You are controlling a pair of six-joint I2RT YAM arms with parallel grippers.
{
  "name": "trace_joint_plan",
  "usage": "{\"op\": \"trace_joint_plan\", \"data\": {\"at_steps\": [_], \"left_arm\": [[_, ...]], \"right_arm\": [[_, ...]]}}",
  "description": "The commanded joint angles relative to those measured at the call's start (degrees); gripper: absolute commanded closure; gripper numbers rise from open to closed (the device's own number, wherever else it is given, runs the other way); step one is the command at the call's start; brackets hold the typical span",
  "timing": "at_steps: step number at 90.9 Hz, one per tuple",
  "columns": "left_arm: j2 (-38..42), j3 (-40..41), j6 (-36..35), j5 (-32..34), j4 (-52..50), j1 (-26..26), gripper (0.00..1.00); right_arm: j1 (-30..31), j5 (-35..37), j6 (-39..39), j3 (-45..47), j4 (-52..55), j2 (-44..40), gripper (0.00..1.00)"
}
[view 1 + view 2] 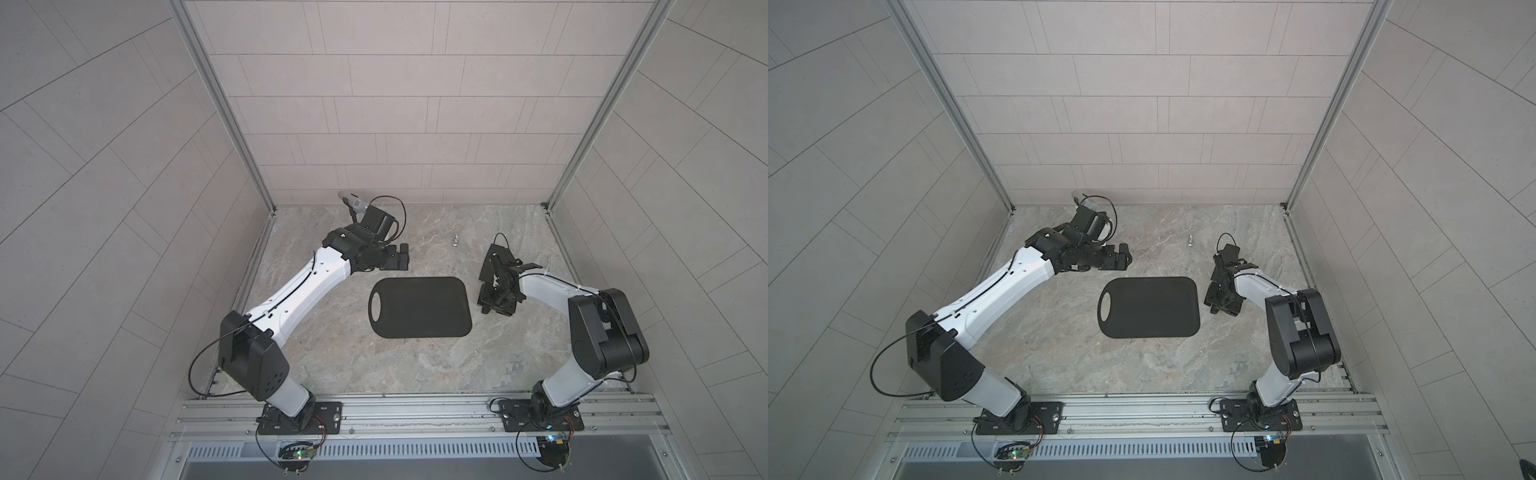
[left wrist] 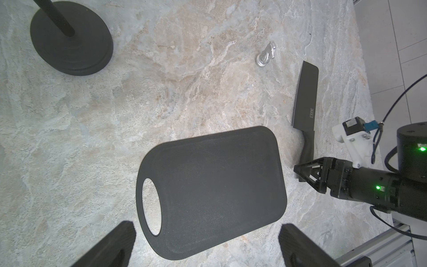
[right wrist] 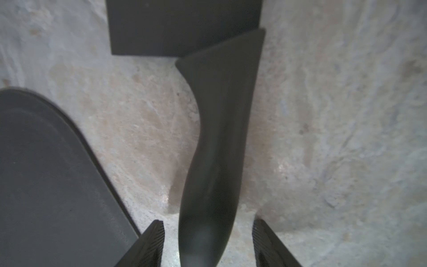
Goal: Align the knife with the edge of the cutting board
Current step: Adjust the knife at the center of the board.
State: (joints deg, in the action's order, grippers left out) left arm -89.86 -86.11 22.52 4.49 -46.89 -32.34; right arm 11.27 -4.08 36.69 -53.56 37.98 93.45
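Counter (image 1: 415,365): marbled stone between tiled walls; you are at the grasp step.
Left hand (image 1: 400,257): spread wide, empty, hovering behind the board's back long edge, towards its hole end.
Cutting board (image 1: 419,307): flat, mid-counter.
Knife (image 2: 306,97): flat on the counter just beside the board's plain short end, slightly skewed, not touching it.
Right hand (image 2: 301,171): part open, straddling the knife's handle, pads (image 3: 153,240) clear of it; next you need to close, then swing the knife parallel.

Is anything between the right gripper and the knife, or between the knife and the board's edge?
Nothing visible. The right gripper straddles the knife at its handle, jaws open with gaps either side. Only bare countertop separates the knife from the cutting board.
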Motion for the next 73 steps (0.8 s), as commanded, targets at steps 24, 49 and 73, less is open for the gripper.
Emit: {"op": "trace_joint_plan", "data": {"at_steps": [24, 49, 73], "left_arm": [[0.1, 0.7, -0.5, -0.7, -0.5, -0.3, 0.00], [1.0, 0.7, -0.3, 0.6, -0.4, -0.2, 0.00], [2.0, 1.3, 0.4, 0.7, 0.4, 0.1, 0.00]], "right_arm": [[0.8, 5.4, -0.1, -6.5, 3.0, 7.0, 0.54], [3.0, 11.2, 0.1, -7.1, 5.1, 10.2, 0.78], [6.4, 21.5, -0.5, -9.7, 9.1, 7.6, 1.00]]}}
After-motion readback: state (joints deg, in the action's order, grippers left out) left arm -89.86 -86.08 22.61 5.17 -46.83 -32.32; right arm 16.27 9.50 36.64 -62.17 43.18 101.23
